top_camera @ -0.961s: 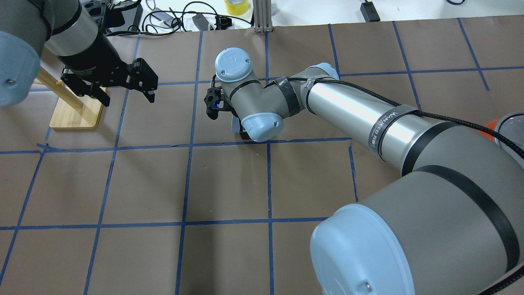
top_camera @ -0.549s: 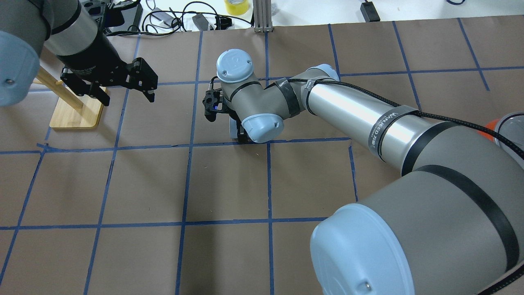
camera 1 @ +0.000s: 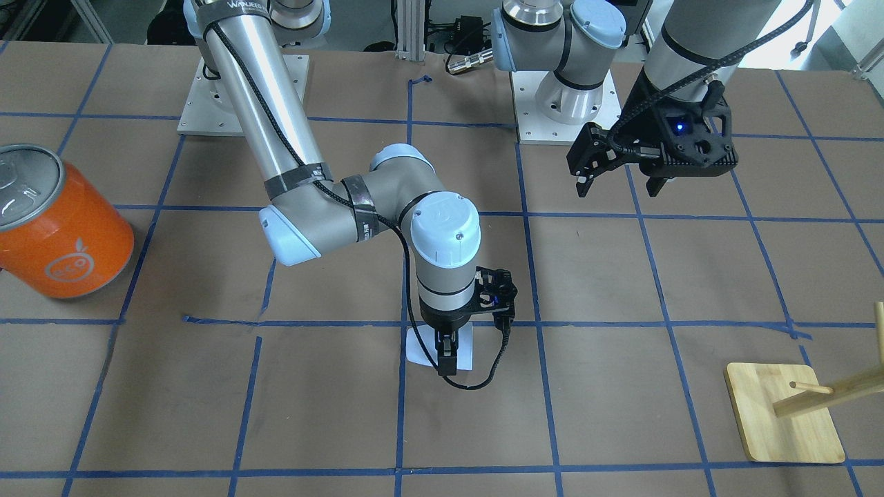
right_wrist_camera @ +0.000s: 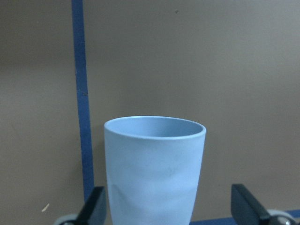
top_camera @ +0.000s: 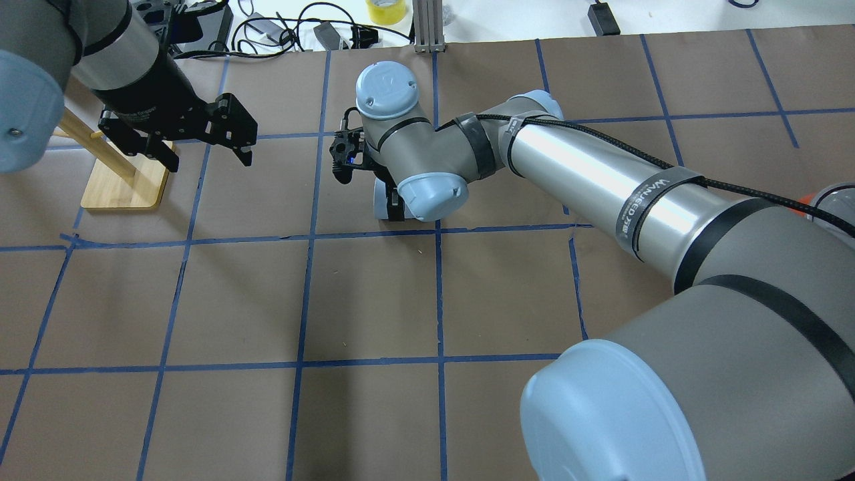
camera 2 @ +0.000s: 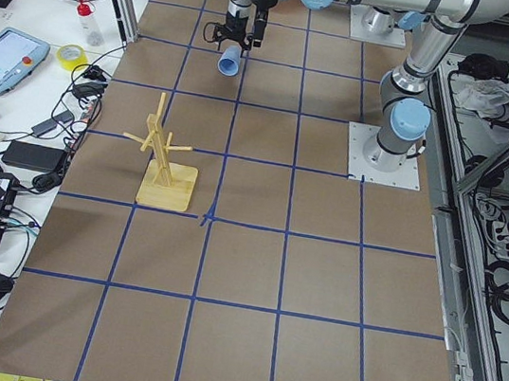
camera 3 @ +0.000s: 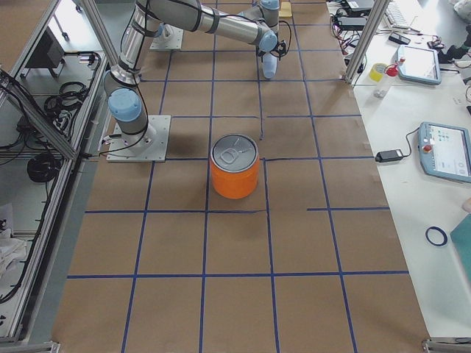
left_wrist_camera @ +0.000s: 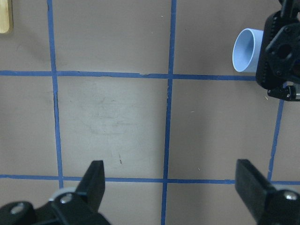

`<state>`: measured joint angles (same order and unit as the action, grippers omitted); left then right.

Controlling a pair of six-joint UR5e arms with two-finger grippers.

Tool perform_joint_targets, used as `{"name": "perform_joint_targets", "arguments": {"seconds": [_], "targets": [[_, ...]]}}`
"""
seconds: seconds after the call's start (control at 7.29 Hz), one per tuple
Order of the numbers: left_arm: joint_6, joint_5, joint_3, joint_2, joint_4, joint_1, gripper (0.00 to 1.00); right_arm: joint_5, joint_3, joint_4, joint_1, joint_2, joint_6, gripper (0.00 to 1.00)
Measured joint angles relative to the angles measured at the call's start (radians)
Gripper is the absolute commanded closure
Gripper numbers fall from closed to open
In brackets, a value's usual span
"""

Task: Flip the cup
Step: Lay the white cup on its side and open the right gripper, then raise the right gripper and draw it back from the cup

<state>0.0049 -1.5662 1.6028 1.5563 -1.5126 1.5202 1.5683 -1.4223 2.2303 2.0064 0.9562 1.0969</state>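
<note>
The pale blue cup (camera 1: 421,347) lies on its side on the brown paper near the table's middle. It also shows in the overhead view (top_camera: 381,200), the left wrist view (left_wrist_camera: 245,49) and the right wrist view (right_wrist_camera: 154,164). My right gripper (camera 1: 447,359) points straight down over the cup, open, with one finger on each side of its body. In the right wrist view its fingertips (right_wrist_camera: 95,206) flank the cup, with a gap on the right side. My left gripper (top_camera: 207,157) is open and empty, hovering above the table well off to the side of the cup.
A large orange can (camera 1: 62,228) with a silver lid stands toward the right arm's side. A wooden peg stand (camera 1: 784,414) on a square base sits below and beyond the left gripper. Cables and boxes lie past the table's far edge.
The right arm's wrist has risen slightly, and more of the cup shows beside it. The left arm has not moved.
</note>
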Motion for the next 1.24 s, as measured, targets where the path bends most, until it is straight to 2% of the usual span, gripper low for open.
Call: {"name": "perform_joint_targets", "arguments": {"seconds": [0.27,0.55,0.82,1.24], "targets": [[0.001,0.0,-0.003,0.0,0.0,-0.001,0.0,-0.005,0.0,-0.022,-0.033,0.093,-0.098,0.24],[0.001,0.0,-0.004,0.0,0.0,-0.001,0.0,-0.024,0.0,-0.087,-0.097,0.209,-0.177,0.04],[0.001,0.0,-0.002,-0.002,-0.001,-0.001,0.0,-0.068,-0.001,-0.198,-0.192,0.337,-0.223,0.0],[-0.001,0.0,-0.001,-0.001,-0.001,-0.001,0.0,-0.083,-0.005,-0.381,-0.274,0.466,-0.586,0.0]]}}
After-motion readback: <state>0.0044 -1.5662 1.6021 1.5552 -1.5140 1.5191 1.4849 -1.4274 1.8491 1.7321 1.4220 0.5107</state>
